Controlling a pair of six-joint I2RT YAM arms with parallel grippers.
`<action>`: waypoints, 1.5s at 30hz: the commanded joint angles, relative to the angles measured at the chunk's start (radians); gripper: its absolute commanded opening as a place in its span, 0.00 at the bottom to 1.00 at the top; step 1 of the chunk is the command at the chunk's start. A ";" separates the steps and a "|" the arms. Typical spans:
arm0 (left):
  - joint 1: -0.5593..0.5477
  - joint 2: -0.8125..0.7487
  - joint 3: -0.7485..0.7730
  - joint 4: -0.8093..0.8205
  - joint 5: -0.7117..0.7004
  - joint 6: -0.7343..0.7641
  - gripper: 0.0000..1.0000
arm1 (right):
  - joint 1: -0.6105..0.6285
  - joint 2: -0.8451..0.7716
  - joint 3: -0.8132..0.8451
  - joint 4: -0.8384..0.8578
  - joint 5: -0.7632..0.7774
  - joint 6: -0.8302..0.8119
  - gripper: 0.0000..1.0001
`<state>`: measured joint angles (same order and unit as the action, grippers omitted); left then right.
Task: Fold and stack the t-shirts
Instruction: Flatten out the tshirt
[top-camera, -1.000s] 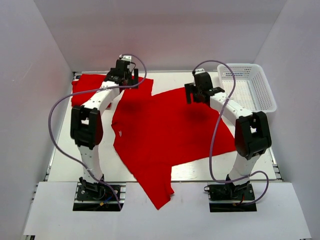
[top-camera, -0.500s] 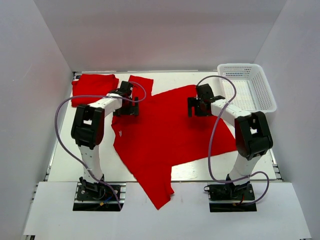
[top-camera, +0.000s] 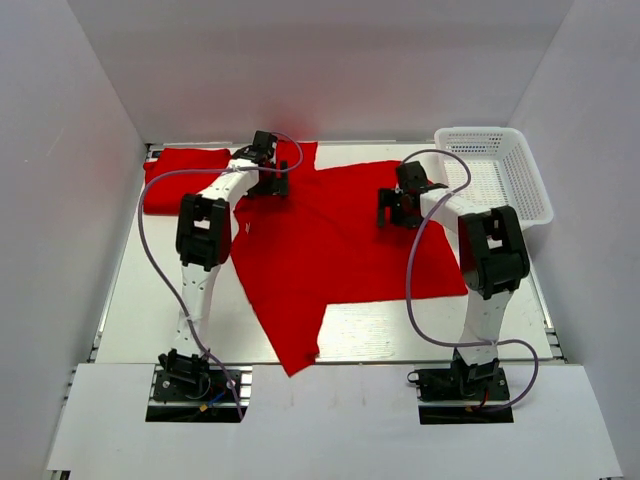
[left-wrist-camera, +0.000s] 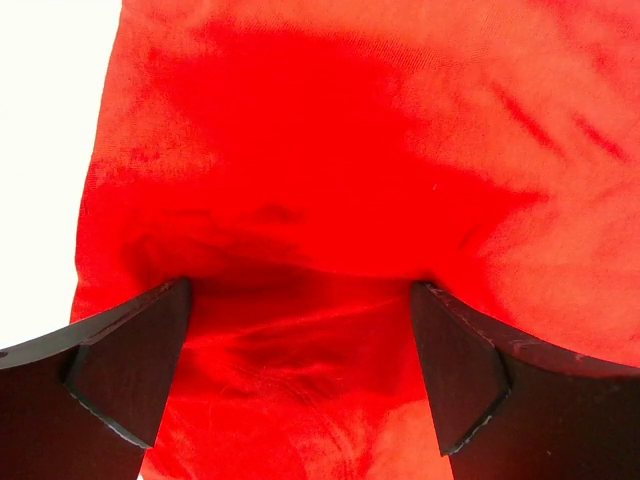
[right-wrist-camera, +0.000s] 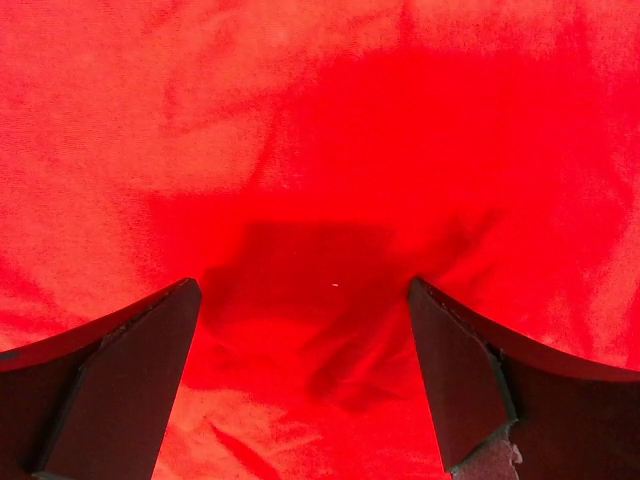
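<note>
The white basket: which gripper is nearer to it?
Right. The right gripper hangs over the spread red shirt just left of the basket; the left gripper is farther off, across the shirt.

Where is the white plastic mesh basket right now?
In the top external view, the white plastic mesh basket sits at the far right corner of the table, right of the right end effector and the spread-out red t-shirt.

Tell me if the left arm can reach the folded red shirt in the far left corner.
Probably yes. The folded shirt lies just beside the left gripper, whose jaws hang open over the spread shirt, with nothing between them.
</note>
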<state>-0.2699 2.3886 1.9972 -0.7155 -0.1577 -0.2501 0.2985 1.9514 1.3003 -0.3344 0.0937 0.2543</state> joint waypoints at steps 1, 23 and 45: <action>0.012 0.118 0.109 -0.061 -0.025 0.032 1.00 | -0.010 0.067 0.053 0.006 -0.061 -0.007 0.90; -0.009 -0.566 -0.249 -0.022 0.041 0.068 1.00 | 0.001 -0.502 -0.122 0.029 -0.028 -0.072 0.90; -0.448 -1.125 -1.266 -0.300 0.265 -0.491 0.97 | -0.004 -0.707 -0.449 -0.040 0.167 0.036 0.90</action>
<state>-0.6594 1.2427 0.7235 -1.0271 0.0422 -0.6662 0.2958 1.2201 0.8654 -0.3927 0.2420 0.2703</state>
